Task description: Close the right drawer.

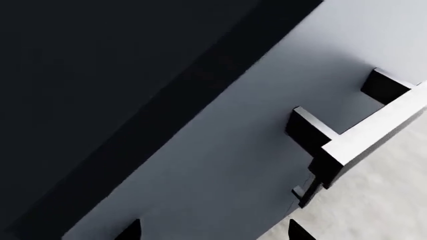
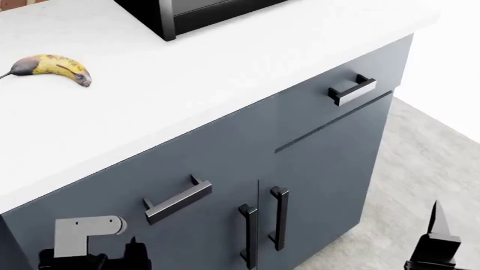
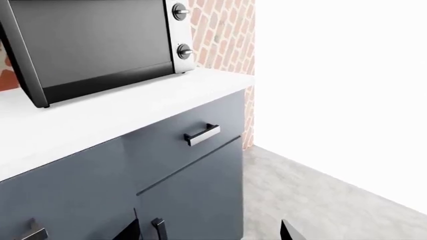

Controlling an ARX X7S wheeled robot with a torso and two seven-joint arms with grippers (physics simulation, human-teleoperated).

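Right drawer sits flush under the countertop, both grippers apart from it

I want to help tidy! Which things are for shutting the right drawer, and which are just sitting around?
For the job: right drawer, its bar handle.
Just lying about: banana, toaster oven, left drawer, cupboard doors.

Robot body: black pincers and a pale grey bracket

In the head view the left arm shows a flat, pale grey bracket with a rounded end and one small hole, set on a black, blocky housing. The right pincer is matte black, with a slim pointed finger rising from a faceted black base. Each wrist view shows only two black, wedge-shaped fingertips.
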